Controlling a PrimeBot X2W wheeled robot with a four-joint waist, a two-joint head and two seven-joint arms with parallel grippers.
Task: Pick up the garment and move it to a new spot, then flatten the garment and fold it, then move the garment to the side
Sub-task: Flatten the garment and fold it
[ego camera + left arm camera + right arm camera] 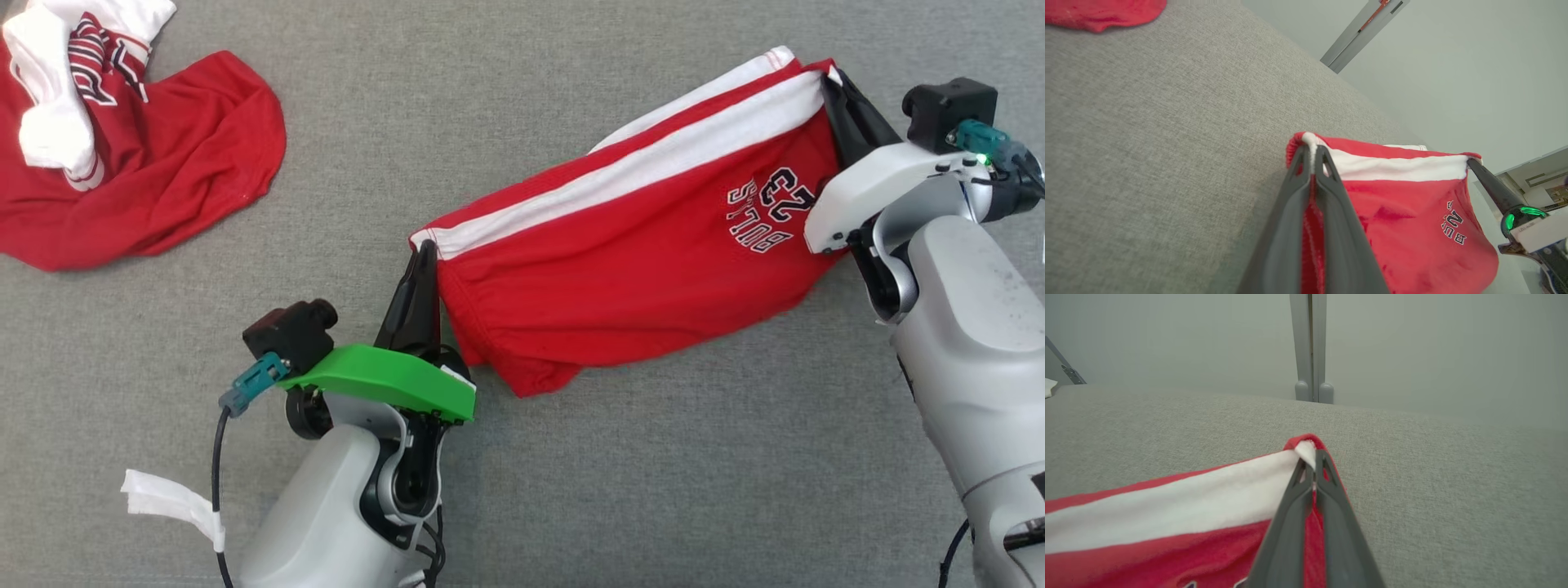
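Observation:
The garment is a pair of red shorts with a white side stripe and a "BULLS 23" print, stretched between my two grippers above the grey cloth surface. My left gripper is shut on its lower-left corner, and in the left wrist view the garment hangs from the left gripper. My right gripper is shut on the upper-right corner. In the right wrist view the stripe of the garment runs off to the left from the right gripper. The rest of the cloth sags below the taut edge.
A pile of red and white clothes lies at the far left of the grey surface, and its edge shows in the left wrist view. A grey post stands beyond the surface's far edge. A white tag hangs off my left arm's cable.

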